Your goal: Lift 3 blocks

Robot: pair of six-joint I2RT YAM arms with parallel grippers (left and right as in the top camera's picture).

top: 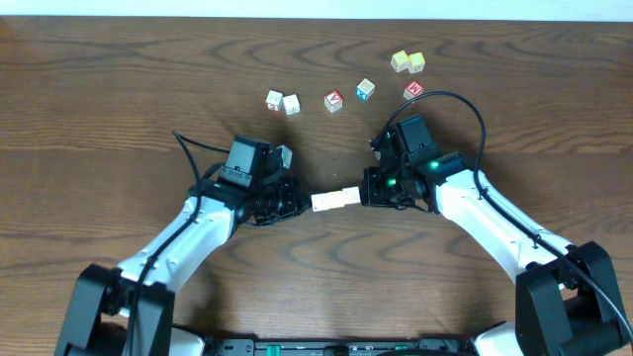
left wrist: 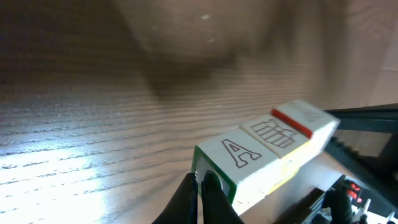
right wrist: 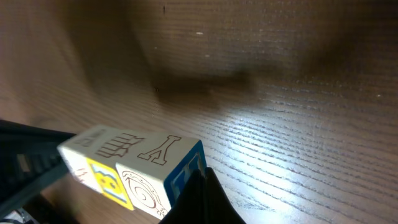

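Note:
Three pale blocks point(top: 335, 199) form a short row, end to end, between my two grippers at mid-table. The left gripper point(top: 301, 202) is shut and its fingertips point(left wrist: 200, 186) press the green-edged end face of the row point(left wrist: 267, 152). The right gripper point(top: 364, 194) is also shut, its tip point(right wrist: 202, 177) pressing the blue end face of the row point(right wrist: 130, 162). The tops show line drawings, one a letter A. A shadow on the wood beneath suggests the row hangs above the table.
Loose cubes lie along the far side of the table: a whitish pair point(top: 282, 102), a red-lettered cube point(top: 333, 101), a blue-faced one point(top: 365, 90), another red one point(top: 413, 90) and a yellow-green pair point(top: 407, 61).

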